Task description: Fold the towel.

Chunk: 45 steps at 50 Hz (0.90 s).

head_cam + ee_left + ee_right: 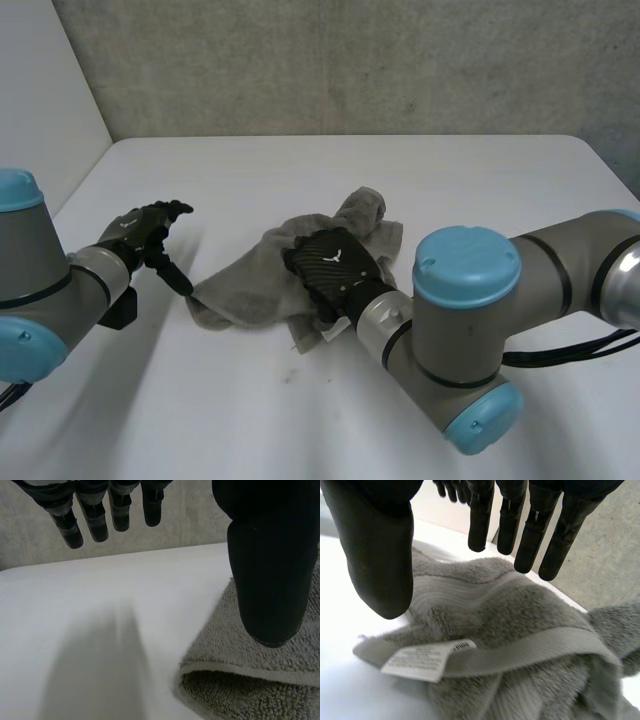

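A grey towel [238, 292] lies crumpled in the middle of the white table [350, 165]. My left hand [140, 232] hovers at the towel's left end, open, its thumb [270, 570] just above a folded hem of the towel [260, 680] and its fingers [95, 517] straight over bare table. My right hand [335, 265] is over the middle of the heap, palm down and open. In the right wrist view its fingers [525, 530] and thumb [380, 555] hang straight above the towel [520, 615], holding nothing. A white label [427, 660] sticks out from a hem under the palm.
A grey wall [350, 60] stands behind the table's far edge. The right arm's elbow [465, 330] reaches across the near right of the table. Bare table surrounds the towel on every side.
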Each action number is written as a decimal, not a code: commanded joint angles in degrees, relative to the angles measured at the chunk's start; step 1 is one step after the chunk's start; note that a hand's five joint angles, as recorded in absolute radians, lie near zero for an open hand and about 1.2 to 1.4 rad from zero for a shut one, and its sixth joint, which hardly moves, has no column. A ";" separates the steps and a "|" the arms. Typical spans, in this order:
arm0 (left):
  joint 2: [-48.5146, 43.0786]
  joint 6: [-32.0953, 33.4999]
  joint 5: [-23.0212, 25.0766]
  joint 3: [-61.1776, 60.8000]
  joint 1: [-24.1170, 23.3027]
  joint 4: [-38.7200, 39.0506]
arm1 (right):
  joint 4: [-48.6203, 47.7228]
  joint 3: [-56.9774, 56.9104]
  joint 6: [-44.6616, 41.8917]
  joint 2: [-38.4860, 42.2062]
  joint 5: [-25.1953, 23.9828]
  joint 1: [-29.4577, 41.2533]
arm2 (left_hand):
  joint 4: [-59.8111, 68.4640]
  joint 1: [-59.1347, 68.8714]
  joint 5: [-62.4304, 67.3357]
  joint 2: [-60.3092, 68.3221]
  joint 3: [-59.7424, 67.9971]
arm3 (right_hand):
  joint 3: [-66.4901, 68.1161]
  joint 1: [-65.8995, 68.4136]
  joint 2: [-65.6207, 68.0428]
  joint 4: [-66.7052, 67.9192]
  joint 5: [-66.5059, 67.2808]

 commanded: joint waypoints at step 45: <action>1.16 1.46 6.24 -3.61 -4.13 -0.19 | 3.10 3.22 1.08 -8.94 0.57 -6.77 | 1.59 2.16 0.73 1.53 1.58 | 51.56 51.95 51.92 51.72 51.29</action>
